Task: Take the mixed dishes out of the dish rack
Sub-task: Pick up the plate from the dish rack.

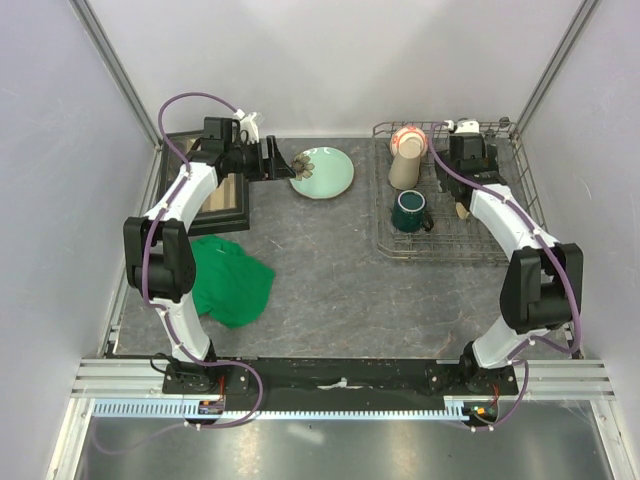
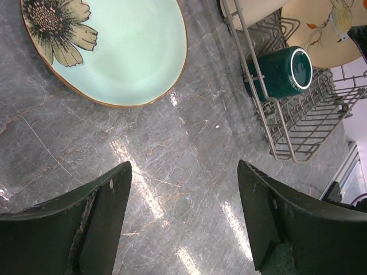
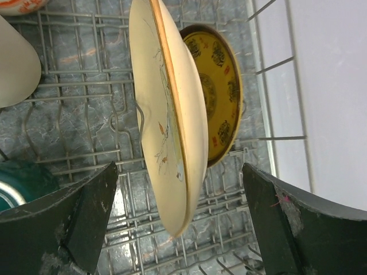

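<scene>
a lab test booth: white panels [image 1: 330, 60], aluminium frame [image 1: 110, 375].

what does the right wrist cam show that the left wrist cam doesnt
Only the right wrist view: a yellow patterned plate standing on edge in the rack. Only the left wrist view: a mint flower plate lying on the table. Both: the dish rack, the dark green mug and the cream plate.
</scene>
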### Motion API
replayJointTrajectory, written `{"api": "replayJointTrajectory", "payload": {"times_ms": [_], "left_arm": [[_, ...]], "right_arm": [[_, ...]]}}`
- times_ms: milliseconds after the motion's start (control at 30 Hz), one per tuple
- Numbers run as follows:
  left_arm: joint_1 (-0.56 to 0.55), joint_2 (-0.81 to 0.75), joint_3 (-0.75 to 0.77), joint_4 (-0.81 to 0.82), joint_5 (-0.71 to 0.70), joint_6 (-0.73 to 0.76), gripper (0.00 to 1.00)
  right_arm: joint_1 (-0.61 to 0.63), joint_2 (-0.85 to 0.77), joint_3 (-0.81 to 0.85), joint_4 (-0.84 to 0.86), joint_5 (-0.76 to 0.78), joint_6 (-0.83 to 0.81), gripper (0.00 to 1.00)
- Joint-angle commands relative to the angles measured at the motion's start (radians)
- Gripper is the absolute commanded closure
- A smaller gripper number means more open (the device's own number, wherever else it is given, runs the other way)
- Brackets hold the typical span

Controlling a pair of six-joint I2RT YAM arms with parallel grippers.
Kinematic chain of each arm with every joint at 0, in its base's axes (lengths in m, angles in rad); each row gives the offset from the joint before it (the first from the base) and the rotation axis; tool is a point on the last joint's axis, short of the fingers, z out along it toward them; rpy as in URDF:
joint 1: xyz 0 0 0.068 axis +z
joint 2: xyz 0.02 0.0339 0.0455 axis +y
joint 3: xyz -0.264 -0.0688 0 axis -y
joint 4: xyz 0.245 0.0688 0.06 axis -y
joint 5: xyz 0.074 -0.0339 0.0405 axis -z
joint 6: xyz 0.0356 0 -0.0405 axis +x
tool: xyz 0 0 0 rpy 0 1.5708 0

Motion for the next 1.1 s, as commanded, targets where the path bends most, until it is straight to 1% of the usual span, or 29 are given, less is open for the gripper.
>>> {"api": "replayJointTrajectory", "payload": {"times_ms": [0, 300, 500, 600, 633, 833, 933, 967, 1067], "left_arm": [[0.004, -0.050, -0.018, 0.033, 0.037, 0.045, 0.19], [0.004, -0.058, -0.044, 0.046, 0.034, 0.044, 0.19], [0.004, -0.089, -0.064, 0.047, 0.033, 0.054, 0.19], [0.004, -0.116, -0.073, 0.047, 0.033, 0.077, 0.19], [0.004, -0.125, -0.079, 0.047, 0.034, 0.087, 0.19], [0.007, -0.217, -0.111, 0.030, 0.020, 0.179, 0.19], [0.013, -0.279, -0.122, -0.019, 0.014, 0.192, 0.19], [0.015, -0.293, -0.122, -0.029, 0.013, 0.221, 0.19], [0.024, -0.340, -0.127, -0.071, -0.012, 0.216, 0.19]], "right_arm": [[-0.031, 0.043, 0.055, 0.009, -0.077, 0.038, 0.03], [-0.083, 0.120, 0.104, 0.009, -0.181, 0.058, 0.07], [-0.104, 0.149, 0.118, 0.009, -0.247, 0.071, 0.14], [-0.110, 0.158, 0.129, 0.009, -0.264, 0.067, 0.19], [-0.110, 0.160, 0.132, 0.009, -0.265, 0.064, 0.23], [-0.110, 0.154, 0.132, 0.009, -0.282, 0.055, 0.37], [-0.110, 0.148, 0.123, 0.009, -0.281, 0.049, 0.43], [-0.110, 0.146, 0.121, 0.009, -0.282, 0.046, 0.45], [-0.110, 0.142, 0.109, 0.008, -0.276, 0.034, 0.48]]}}
